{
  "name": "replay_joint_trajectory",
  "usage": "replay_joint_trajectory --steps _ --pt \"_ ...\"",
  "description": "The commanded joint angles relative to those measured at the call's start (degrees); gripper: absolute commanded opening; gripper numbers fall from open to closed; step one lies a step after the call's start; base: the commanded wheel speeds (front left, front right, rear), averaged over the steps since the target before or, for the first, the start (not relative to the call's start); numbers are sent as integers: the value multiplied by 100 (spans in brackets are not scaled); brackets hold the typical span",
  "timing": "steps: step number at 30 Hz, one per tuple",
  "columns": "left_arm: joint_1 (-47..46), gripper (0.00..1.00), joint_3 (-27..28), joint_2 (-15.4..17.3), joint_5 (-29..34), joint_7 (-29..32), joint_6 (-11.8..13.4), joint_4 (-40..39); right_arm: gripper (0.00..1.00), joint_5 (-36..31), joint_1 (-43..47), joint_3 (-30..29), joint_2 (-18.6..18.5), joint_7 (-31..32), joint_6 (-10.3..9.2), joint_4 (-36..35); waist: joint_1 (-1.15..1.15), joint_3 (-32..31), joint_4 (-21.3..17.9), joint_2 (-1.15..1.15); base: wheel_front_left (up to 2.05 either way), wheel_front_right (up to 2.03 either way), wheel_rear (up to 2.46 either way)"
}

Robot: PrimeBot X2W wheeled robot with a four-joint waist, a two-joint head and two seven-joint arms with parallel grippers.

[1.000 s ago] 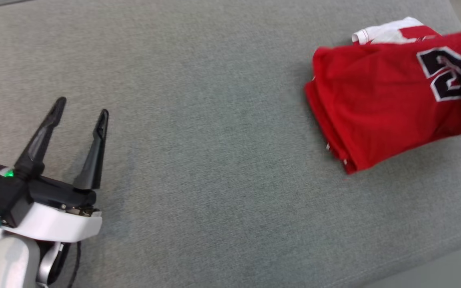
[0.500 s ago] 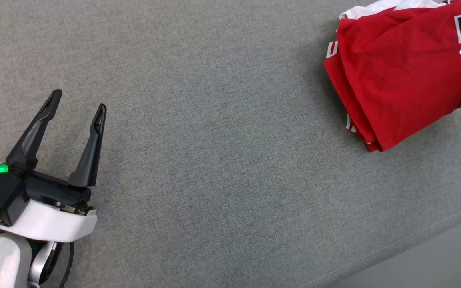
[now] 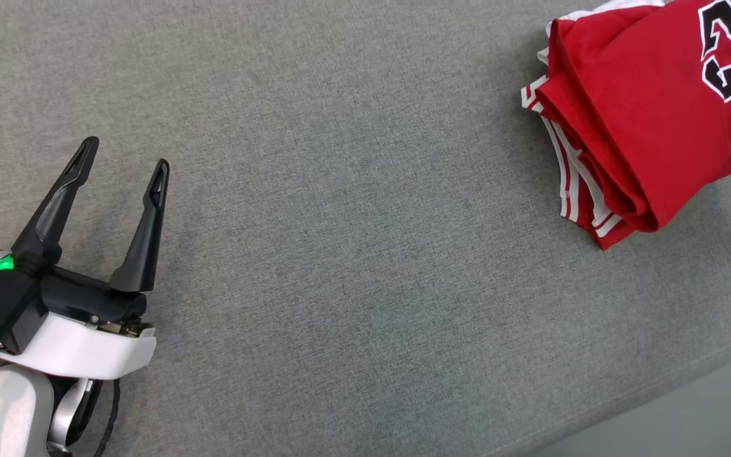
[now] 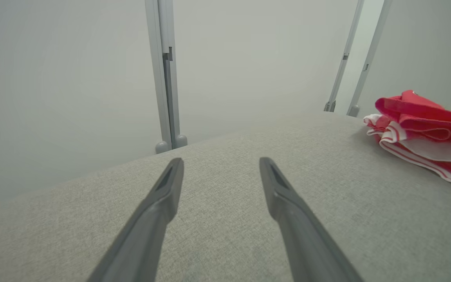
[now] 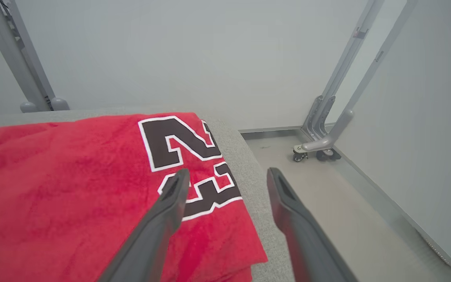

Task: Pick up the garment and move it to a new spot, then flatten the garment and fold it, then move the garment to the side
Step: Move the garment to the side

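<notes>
Folded red garment (image 3: 645,120), far right

Open worktop, with one soft heap at its right end

The grey fabric-covered worktop (image 3: 365,254) lay bare from the left gripper (image 3: 125,154), jaws apart low over it at the lower left, across to the folded red jersey with white trim and black numerals (image 3: 645,120) heaped by the right edge. The right gripper (image 5: 228,173) hung with jaws apart over that edge and the jersey's corner. Grey metal frame posts (image 4: 166,78) stood beyond the far side, and a castered frame foot (image 5: 319,149) stood on the floor to the right.
</notes>
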Motion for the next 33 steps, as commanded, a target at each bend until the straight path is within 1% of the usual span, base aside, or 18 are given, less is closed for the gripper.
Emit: replay_joint_trajectory --steps 1,6,12,16,19,24,25,28,29,33 --pt "-41 100 -1 9 -16 -52 30 29 100 -25 121 -86 60 -114 0 -37 0 -80 35 0 0 0 0" --pt "43 100 -18 -130 -80 -190 112 163 100 -181 537 -448 537 -410 0 -388 0 -364 140 0 0 0 0" --pt "138 100 -23 -312 -182 -378 212 372 100 -668 1223 -766 1226 -566 0 -1310 0 -723 371 0 0 0 0" --pt "276 100 21 -368 -219 -481 290 476 100 -1028 1673 -794 1686 -609 1 -2009 0 -898 544 0 0 0 0" --pt "340 100 71 -456 -245 -578 368 543 100 -1242 1950 -736 1915 -597 1 -2406 0 -1025 697 0 0 0 0" --pt "563 100 228 -616 -366 -694 511 643 100 -1413 2297 -570 2110 -458 1 -2787 0 -1290 982 0 0 0 0" --pt "563 100 228 -616 -366 -694 511 643 100 -1413 2297 -570 2110 -458 1 -2787 0 -1290 982 0 0 0 0" --pt "684 100 288 -728 -411 -740 554 685 100 -1457 2482 -455 2171 -339 1 -2927 0 -1468 1190 0 0 0 0" --pt "777 100 333 -788 -446 -757 580 721 100 -1488 2582 -414 2185 -264 1 -2999 0 -1575 1314 0 0 0 0" --pt "945 100 378 -879 -473 -774 577 747 100 -1586 2810 -440 2206 -104 1 -3118 0 -1764 1551 0 0 0 0"
